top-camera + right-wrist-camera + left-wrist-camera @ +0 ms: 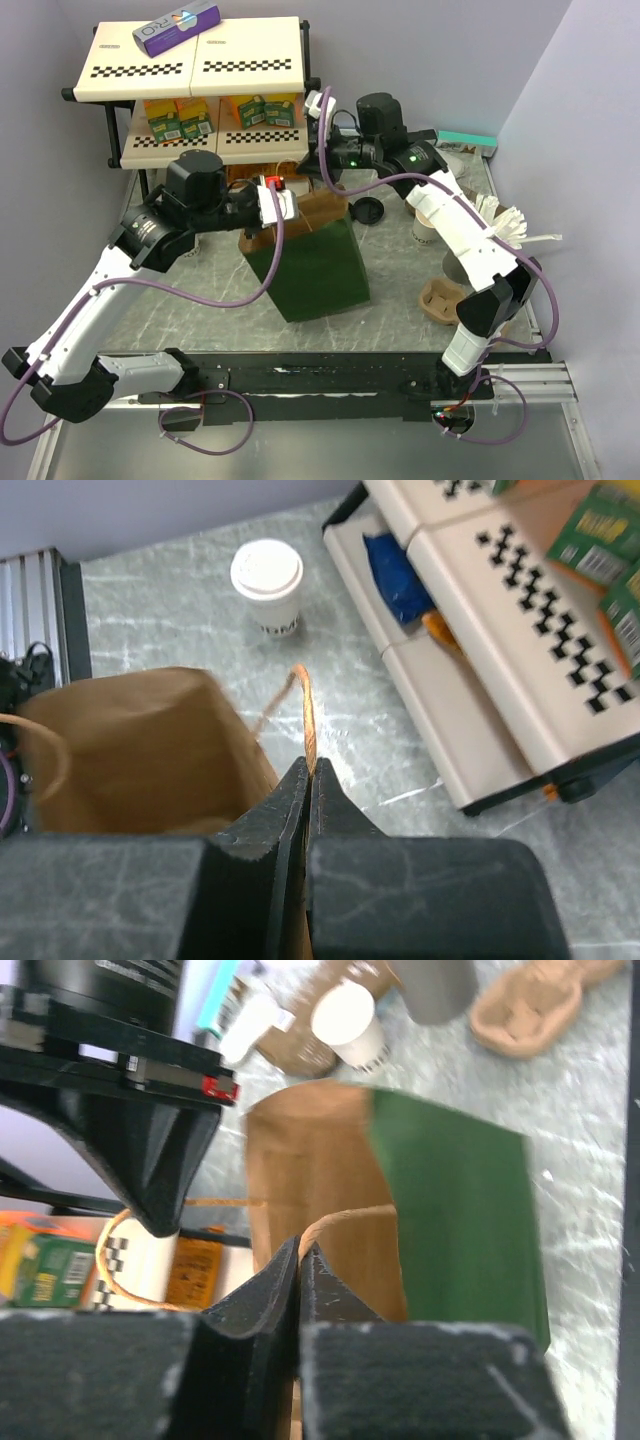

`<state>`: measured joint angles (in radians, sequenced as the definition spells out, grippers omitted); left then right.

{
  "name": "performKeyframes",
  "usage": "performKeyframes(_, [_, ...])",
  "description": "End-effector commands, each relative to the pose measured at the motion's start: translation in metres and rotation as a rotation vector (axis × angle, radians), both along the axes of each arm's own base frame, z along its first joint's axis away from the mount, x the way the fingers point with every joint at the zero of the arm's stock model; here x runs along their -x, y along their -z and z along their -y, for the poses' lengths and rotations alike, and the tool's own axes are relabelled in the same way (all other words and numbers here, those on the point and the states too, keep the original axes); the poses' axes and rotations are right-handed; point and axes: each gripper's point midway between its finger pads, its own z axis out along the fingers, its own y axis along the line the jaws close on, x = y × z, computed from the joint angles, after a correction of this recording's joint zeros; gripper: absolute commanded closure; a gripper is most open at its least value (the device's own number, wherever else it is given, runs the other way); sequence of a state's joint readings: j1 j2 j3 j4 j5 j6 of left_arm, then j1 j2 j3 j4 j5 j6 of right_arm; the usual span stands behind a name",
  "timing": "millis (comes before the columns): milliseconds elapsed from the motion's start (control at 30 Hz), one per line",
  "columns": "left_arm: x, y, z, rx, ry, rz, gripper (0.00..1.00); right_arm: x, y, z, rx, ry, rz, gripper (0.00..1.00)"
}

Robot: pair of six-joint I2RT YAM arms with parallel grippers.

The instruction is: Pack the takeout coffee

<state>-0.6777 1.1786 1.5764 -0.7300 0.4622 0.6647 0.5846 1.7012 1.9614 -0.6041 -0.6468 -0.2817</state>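
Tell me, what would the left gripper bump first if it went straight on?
Probably the paper bag: the left gripper, shut on its handle, points into the brown inside. Depth is unclear.

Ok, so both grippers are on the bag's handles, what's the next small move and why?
Probably ease the two grippers apart to spread the bag's mouth. The left gripper is shut on one handle of the green paper bag and the right gripper on the other. The mouth does not look fully open, and the lidded white cup stands outside on the table.
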Motion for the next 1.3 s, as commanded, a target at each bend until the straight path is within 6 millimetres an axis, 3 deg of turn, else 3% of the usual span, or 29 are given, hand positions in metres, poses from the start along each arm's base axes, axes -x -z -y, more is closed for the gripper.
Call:
performKeyframes(0, [0.015,0.012,-0.003,-0.044,0.061,-0.011,0.91,0.012,-0.012,0.010,-0.007,-0.001,0.051,1.00])
performKeyframes(67, [0.015,0.013,-0.005,-0.046,0.049,-0.018,0.96,0.014,-0.014,0.013,-0.014,0.008,0.053,1.00])
performKeyframes(200, [0.007,-0.011,-0.007,-0.014,0.017,0.073,0.96,0.012,-0.038,0.015,-0.046,0.021,0.115,1.00])
performKeyframes(367, [0.007,0.000,-0.008,-0.077,0.047,0.087,0.90,0.008,-0.022,0.013,-0.012,0.018,0.100,1.00])
performKeyframes(433, [0.005,0.011,-0.011,-0.105,0.041,0.076,0.58,0.007,-0.013,0.012,-0.005,0.014,0.071,0.89])
performKeyframes(467, [0.006,0.015,-0.011,-0.118,0.045,0.070,0.48,0.009,-0.010,0.012,0.003,0.007,0.052,0.78])
performKeyframes(500, [0.007,0.018,-0.013,-0.129,0.046,0.060,0.34,0.011,-0.014,0.011,0.003,0.000,0.056,0.60])
performKeyframes(600, [0.013,0.023,-0.020,-0.172,0.044,0.028,0.14,0.014,-0.022,0.018,0.014,0.007,0.084,0.26])
performKeyframes(667, [0.017,0.017,-0.028,-0.181,0.028,0.031,0.05,0.018,-0.034,0.026,0.011,0.018,0.109,0.19])
performKeyframes(733, [0.020,0.001,-0.031,-0.136,-0.001,0.035,0.02,0.021,-0.040,0.034,0.013,0.018,0.111,0.16])
performKeyframes(767, [0.022,-0.019,-0.033,-0.066,-0.038,0.031,0.01,0.016,-0.040,0.041,0.018,0.038,0.108,0.15])
performKeyframes(900, [0.013,-0.062,-0.055,0.119,-0.221,0.032,0.01,-0.005,-0.025,0.066,0.032,0.083,0.048,0.15])
performKeyframes(1033, [-0.020,-0.062,-0.095,0.220,-0.411,0.020,0.01,-0.009,0.010,0.076,0.121,-0.015,-0.002,0.16])
performKeyframes(1067, [-0.030,-0.047,-0.109,0.238,-0.475,-0.019,0.01,-0.006,0.015,0.075,0.126,-0.051,-0.005,0.16])
performKeyframes(1133, [-0.043,-0.042,-0.119,0.284,-0.538,-0.033,0.00,-0.006,0.026,0.072,0.152,-0.103,0.014,0.15])
performKeyframes(1167, [-0.054,-0.027,-0.126,0.307,-0.599,-0.106,0.01,-0.007,0.030,0.070,0.151,-0.124,0.021,0.14])
performKeyframes(1267, [-0.073,-0.007,-0.139,0.385,-0.705,-0.237,0.01,-0.011,0.042,0.063,0.165,-0.153,0.030,0.14])
